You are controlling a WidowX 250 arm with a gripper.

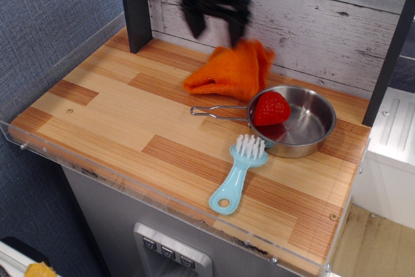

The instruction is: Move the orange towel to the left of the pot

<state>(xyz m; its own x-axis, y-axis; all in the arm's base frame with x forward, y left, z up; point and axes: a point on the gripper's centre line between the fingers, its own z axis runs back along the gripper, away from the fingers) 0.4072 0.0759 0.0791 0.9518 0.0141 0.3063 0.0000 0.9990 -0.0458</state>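
The orange towel [230, 69] lies crumpled on the wooden counter against the back wall, just behind the pot's wire handle. The pot [305, 128], a shiny steel pan, sits at the right with a red strawberry [270, 108] inside. My gripper [214, 30] hangs blurred in the air above the towel, near the wall. Its jaws are spread and hold nothing.
A light-blue brush [237, 170] lies in front of the pot, bristles touching its rim. A dark post [134, 4] stands at the back left. A clear plastic rim [130, 189] runs along the counter's front and left edges.
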